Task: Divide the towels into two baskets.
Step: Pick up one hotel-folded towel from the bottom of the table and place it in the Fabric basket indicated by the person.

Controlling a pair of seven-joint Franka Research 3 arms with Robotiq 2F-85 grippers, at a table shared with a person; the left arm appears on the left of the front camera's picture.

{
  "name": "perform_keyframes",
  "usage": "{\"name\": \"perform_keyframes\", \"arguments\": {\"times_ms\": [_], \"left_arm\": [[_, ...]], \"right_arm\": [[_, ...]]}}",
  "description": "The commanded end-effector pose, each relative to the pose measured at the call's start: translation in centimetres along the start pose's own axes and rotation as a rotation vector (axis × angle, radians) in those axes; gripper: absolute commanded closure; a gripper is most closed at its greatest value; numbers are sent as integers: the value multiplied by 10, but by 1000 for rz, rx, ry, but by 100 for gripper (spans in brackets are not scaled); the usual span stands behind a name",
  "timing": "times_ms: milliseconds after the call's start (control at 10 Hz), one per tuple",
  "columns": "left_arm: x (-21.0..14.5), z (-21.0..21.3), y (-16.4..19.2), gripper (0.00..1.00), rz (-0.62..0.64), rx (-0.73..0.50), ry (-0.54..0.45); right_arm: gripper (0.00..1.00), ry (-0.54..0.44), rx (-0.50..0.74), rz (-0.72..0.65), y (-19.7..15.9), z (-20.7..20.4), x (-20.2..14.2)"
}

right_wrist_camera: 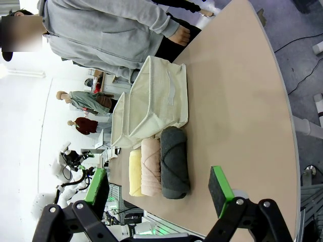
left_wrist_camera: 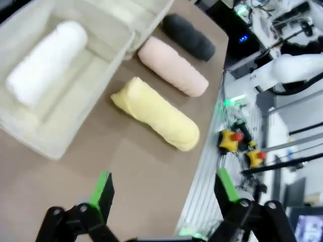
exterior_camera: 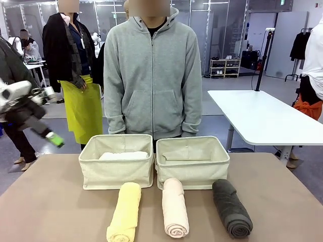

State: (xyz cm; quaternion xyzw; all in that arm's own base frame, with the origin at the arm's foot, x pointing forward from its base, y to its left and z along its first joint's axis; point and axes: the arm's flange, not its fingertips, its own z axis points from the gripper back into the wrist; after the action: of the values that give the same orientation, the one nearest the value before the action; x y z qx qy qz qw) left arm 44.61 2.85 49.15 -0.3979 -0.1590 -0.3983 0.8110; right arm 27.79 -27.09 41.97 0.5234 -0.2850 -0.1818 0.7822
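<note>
A brown bench [exterior_camera: 50,201] fills the foreground of a bright, open workroom, and a person in a grey zipped hoodie [exterior_camera: 151,75] stands at its far side, arms hanging down. Two cream canvas baskets sit side by side at the far middle of the bench, touching or nearly so: the left basket [exterior_camera: 91,174] and the right basket [exterior_camera: 192,176]. We see the white towel [exterior_camera: 123,156] lying lengthwise inside the left basket, its top showing just above the rim. The other three towels lie as rolls on the bare bench in front of the baskets, each pointing towards us, in a row with small gaps between them. The yellow towel [exterior_camera: 124,212] lies before the left basket, the pink towel [exterior_camera: 175,206] before the right basket, and the dark grey towel [exterior_camera: 231,207] before that basket's right corner. The far end of each roll lies close against the basket fronts; we cannot tell whether they touch. The left arm [exterior_camera: 20,96] is blurred and raised over the bench's left edge, well apart from the towels. In its wrist view its green pads [left_wrist_camera: 103,189] stand wide apart above bare bench, so the left jaws are released and hold nothing. The right wrist view looks along the bench from beyond the grey towel; its green pads [right_wrist_camera: 219,184] are likewise spread wide, so the right jaws are released and hold nothing.
</note>
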Motion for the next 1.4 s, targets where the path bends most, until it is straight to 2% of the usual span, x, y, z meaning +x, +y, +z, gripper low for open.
{"name": "perform_keyframes", "arguments": {"times_ms": [0, 400, 600, 800, 900, 1000, 1300], "left_arm": [[-57, 39, 6, 0, 156, -46, -179], [-203, 76, 11, 0, 478, -72, -402], [-245, 72, 10, 0, 564, -79, -481], [-259, 73, 12, 0, 625, -54, -467], [-250, 76, 17, 0, 559, -7, -442], [-268, 71, 11, 0, 595, -69, -456], [-268, 71, 11, 0, 595, -69, -456]], "right_arm": [[0, -4, 17, 3, 3, 2, 0], [0, -4, 17, 3, 3, 2, 0], [0, -4, 17, 3, 3, 2, 0], [0, -4, 17, 3, 3, 2, 0], [0, -4, 17, 3, 3, 2, 0], [0, -4, 17, 3, 3, 2, 0], [0, -4, 17, 3, 3, 2, 0]]}}
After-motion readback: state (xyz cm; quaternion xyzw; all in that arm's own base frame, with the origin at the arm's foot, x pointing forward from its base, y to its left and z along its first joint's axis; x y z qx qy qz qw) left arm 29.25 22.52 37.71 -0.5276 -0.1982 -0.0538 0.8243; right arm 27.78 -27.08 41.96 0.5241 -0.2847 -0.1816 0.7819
